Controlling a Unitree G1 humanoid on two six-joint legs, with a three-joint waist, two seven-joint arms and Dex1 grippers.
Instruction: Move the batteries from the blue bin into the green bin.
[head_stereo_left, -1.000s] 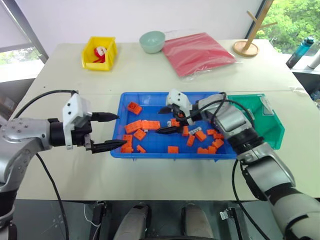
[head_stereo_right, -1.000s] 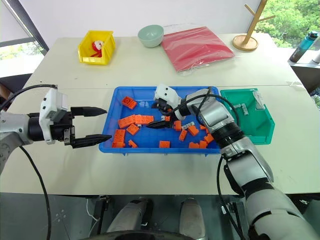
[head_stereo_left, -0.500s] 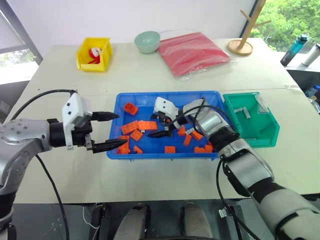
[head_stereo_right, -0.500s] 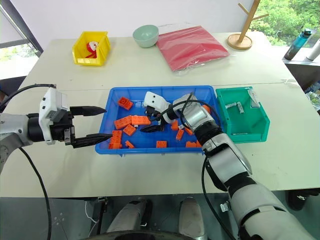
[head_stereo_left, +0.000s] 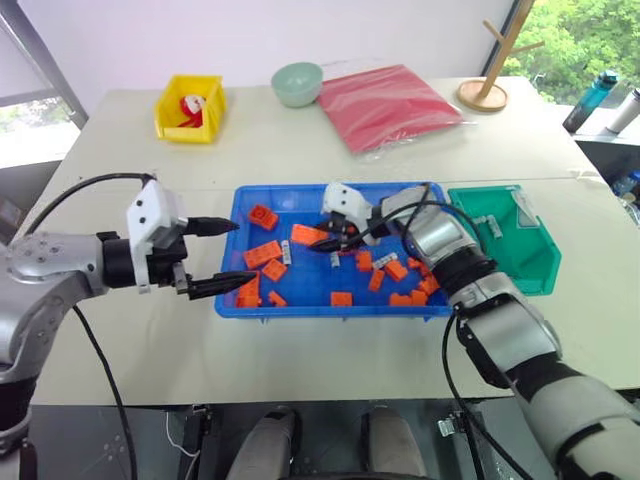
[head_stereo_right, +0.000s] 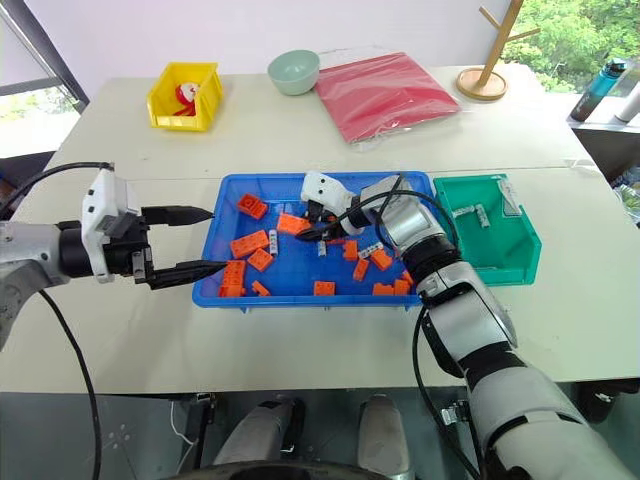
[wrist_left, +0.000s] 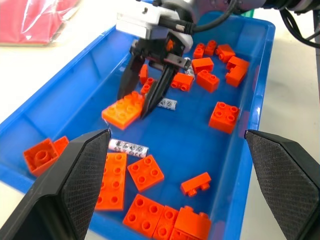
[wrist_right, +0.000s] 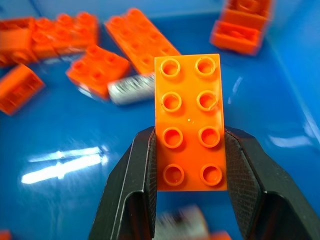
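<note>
The blue bin holds several orange blocks and a few small grey batteries, one lying just past my right fingers. My right gripper is down inside the bin, shut on a flat orange eight-stud block that sits between both fingers. My left gripper hovers open at the bin's left rim, holding nothing. Right of the blue bin stands the green bin, with two batteries inside it.
A yellow bin, a pale green bowl, a red bag and a wooden stand line the table's far side. A bottle stands beyond the right edge.
My right gripper's fingers have closed from wide open onto the orange block and moved slightly farther into the bin. The left arm has stayed put; the camera shifted.
</note>
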